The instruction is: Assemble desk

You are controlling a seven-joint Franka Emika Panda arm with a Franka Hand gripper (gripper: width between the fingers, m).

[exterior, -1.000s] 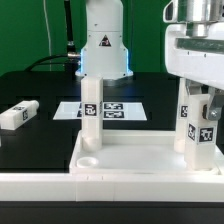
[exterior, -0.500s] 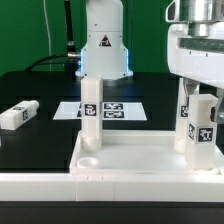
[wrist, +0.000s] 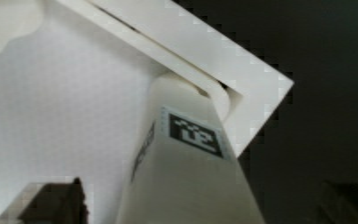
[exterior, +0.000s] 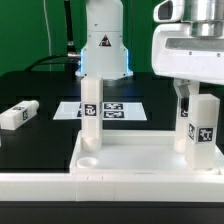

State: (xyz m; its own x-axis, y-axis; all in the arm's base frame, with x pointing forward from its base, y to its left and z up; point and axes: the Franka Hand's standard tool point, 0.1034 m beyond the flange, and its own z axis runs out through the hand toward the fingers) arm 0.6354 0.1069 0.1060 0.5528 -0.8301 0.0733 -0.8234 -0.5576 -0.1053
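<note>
The white desk top (exterior: 120, 160) lies at the front with its rim up. One white leg (exterior: 91, 110) stands upright in its far corner on the exterior view's left. A second leg (exterior: 206, 128) stands upright in the far corner on the exterior view's right. My gripper (exterior: 200, 92) is around the top of another leg, upright in the near corner on that side. In the wrist view the tagged leg (wrist: 197, 140) rises between my two dark fingers (wrist: 51, 203), with a gap on each side, so the gripper is open around it. A fourth leg (exterior: 18, 115) lies loose on the black table.
The marker board (exterior: 120, 110) lies flat behind the desk top. The robot's base (exterior: 105, 45) stands at the back centre. A white rail (exterior: 100, 185) runs along the front edge. Green backdrop behind.
The gripper's hand has turned above the near right-hand leg and shows more of its body. The legs and the desk top have not moved.
</note>
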